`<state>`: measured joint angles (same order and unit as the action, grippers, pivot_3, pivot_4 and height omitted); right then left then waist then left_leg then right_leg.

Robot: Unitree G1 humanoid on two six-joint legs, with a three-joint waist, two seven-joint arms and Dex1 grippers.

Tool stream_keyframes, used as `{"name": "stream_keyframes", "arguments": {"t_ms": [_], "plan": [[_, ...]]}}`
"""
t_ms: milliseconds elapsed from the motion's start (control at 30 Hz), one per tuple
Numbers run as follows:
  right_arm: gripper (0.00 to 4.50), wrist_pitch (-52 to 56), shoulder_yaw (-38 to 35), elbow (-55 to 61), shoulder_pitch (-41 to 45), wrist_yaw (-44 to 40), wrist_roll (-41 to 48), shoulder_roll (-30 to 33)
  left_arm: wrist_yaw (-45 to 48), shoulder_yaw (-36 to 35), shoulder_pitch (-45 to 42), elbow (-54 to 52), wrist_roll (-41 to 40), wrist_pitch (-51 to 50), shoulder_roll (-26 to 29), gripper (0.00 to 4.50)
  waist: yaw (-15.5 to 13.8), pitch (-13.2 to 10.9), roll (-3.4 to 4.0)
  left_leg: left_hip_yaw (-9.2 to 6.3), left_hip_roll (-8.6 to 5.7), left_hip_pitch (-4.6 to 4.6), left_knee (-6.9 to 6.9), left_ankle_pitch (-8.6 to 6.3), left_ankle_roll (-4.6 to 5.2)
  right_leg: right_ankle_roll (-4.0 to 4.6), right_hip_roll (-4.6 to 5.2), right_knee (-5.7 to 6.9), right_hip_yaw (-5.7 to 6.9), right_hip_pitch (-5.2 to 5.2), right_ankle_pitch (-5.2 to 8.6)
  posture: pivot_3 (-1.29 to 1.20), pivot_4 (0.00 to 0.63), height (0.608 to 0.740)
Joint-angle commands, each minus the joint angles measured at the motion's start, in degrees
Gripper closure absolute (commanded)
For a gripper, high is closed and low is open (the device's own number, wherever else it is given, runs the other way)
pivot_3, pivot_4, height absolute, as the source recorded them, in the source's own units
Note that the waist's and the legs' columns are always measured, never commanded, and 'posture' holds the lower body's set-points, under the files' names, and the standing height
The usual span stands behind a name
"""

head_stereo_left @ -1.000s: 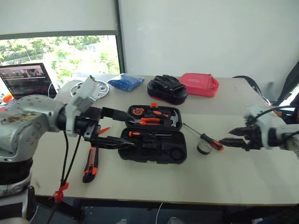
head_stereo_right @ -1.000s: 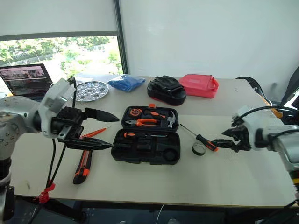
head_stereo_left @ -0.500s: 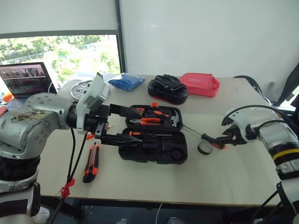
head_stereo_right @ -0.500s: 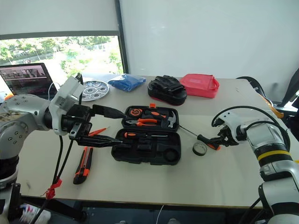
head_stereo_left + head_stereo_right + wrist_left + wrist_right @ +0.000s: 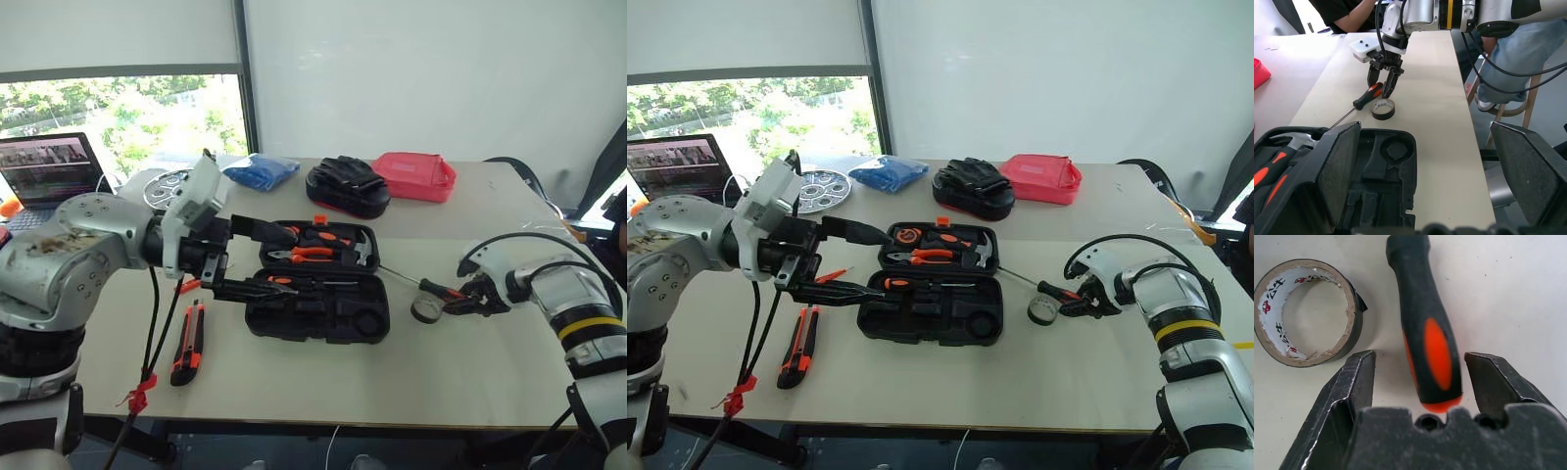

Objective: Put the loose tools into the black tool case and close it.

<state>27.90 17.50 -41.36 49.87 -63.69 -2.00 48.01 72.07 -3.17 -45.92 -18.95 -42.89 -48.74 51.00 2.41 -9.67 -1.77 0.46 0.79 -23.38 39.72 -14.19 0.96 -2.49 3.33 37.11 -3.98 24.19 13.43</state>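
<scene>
The black tool case (image 5: pixel 318 311) lies open mid-table, with several orange-and-black tools in its recesses. My left gripper (image 5: pixel 266 259) hovers open over its left side, holding nothing. Right of the case lie a screwdriver (image 5: pixel 438 290) with a black-and-orange handle and a small black tape roll (image 5: pixel 427 308). My right gripper (image 5: pixel 1419 356) is low at the table. It is open, with its jaws either side of the screwdriver handle (image 5: pixel 1427 333) and gaps on both sides. The tape roll (image 5: pixel 1308 313) sits just beside one finger. A utility knife (image 5: pixel 189 341) and a slim orange tool (image 5: pixel 830 276) lie left of the case.
Along the table's back stand a round silver tray (image 5: pixel 818 188), a blue bag (image 5: pixel 260 171), a black bundle (image 5: pixel 348 186) and a red pouch (image 5: pixel 416 176). A laptop (image 5: pixel 49 166) sits at far left. A person (image 5: pixel 1508 54) sits at the table's right end.
My right gripper has come down and in toward the case, from beyond the screwdriver's handle end to straddling it. The left gripper has moved a little to the right.
</scene>
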Motion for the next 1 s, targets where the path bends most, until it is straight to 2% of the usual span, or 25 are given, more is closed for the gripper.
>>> {"name": "stream_keyframes", "arguments": {"t_ms": [33,133,333,567,667,800,1000], "plan": [[2.54,-2.0,-0.9,-2.4,0.5,1.6,-2.1,-0.3,-0.1,-0.2,-1.4,0.4,0.3,2.1,0.2,0.0,0.0,0.0,0.0,0.0,0.0,0.02,0.01,0.0,0.0,0.0,0.0,0.0,0.0,-0.03,0.0,0.0,0.15,0.74],[3.45,-2.4,-1.6,-2.4,0.3,0.4,-1.7,0.0,-0.2,0.0,-1.2,0.8,0.4,2.5,0.1,0.0,0.0,0.0,0.0,0.02,-0.01,0.09,0.02,0.0,0.0,-0.01,0.01,0.0,-0.01,-0.09,-0.01,0.0,0.15,0.74],[3.48,1.2,-5.4,3.6,-1.2,-2.5,0.9,4.6,1.1,-0.9,1.4,2.7,0.5,3.1,1.9,0.0,-0.2,0.0,0.08,0.0,-0.02,0.0,-0.01,0.0,0.0,-0.01,0.02,0.0,-0.01,0.01,-0.01,0.0,0.15,0.74],[3.48,12.5,-13.4,19.1,0.0,-4.5,7.2,9.9,3.5,-5.3,6.0,3.4,-1.4,3.8,5.8,0.0,0.3,-0.2,0.37,-0.15,0.01,-0.16,-0.07,0.0,0.01,0.0,0.02,-0.01,-0.02,0.22,-0.01,0.0,0.15,0.74],[3.48,11.8,-11.7,26.6,1.2,-6.6,9.2,7.2,4.2,-6.4,7.7,4.1,-0.6,4.6,7.1,0.0,0.6,-0.2,0.37,-0.16,0.06,-0.03,-0.1,-0.01,0.01,0.03,-0.04,0.01,-0.03,0.17,-0.01,0.0,0.15,0.74],[3.48,6.5,-4.8,31.0,2.6,-8.0,6.5,1.9,5.4,-6.6,9.6,4.7,-0.1,4.5,9.2,0.0,0.7,-0.2,0.37,-0.09,0.07,0.05,-0.1,0.0,0.0,0.06,-0.08,0.02,-0.01,0.09,-0.02,0.0,0.15,0.74],[3.48,-7.2,4.8,23.4,7.4,-6.6,-1.4,-7.0,6.4,-7.1,12.3,3.9,0.4,6.0,11.2,0.0,0.0,-0.3,0.36,-0.01,0.02,-0.26,-0.04,0.0,0.0,0.04,0.0,0.0,0.04,0.32,-0.01,0.0,0.15,0.74]]}}
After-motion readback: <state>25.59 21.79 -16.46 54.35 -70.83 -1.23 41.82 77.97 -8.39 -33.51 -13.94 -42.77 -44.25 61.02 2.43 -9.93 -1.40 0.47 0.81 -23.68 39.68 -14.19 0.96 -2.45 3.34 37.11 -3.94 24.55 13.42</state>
